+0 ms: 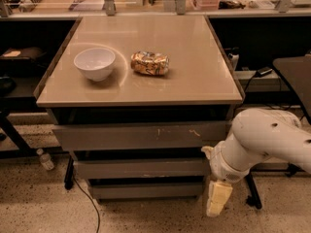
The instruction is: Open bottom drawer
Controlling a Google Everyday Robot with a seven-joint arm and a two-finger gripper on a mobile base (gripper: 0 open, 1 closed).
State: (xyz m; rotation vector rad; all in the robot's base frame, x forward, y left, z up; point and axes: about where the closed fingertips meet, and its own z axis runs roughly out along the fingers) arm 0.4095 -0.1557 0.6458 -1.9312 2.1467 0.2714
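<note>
The bottom drawer (146, 190) is the narrowest grey front, lowest under the table, and it is closed. Above it sit the mid-width front (141, 169) and the widest front (141, 136) with pale scratches. My white arm (265, 140) reaches in from the right. My gripper (217, 198) hangs down at the right end of the bottom drawer, its cream fingers pointing at the floor, close beside the drawer's right edge.
A white bowl (95, 63) and a crumpled snack bag (150, 63) lie on the tan tabletop (194, 76). A small bottle (44, 159) stands on the speckled floor at the left. A cable runs down the floor under the drawers. Shelves with clutter stand behind.
</note>
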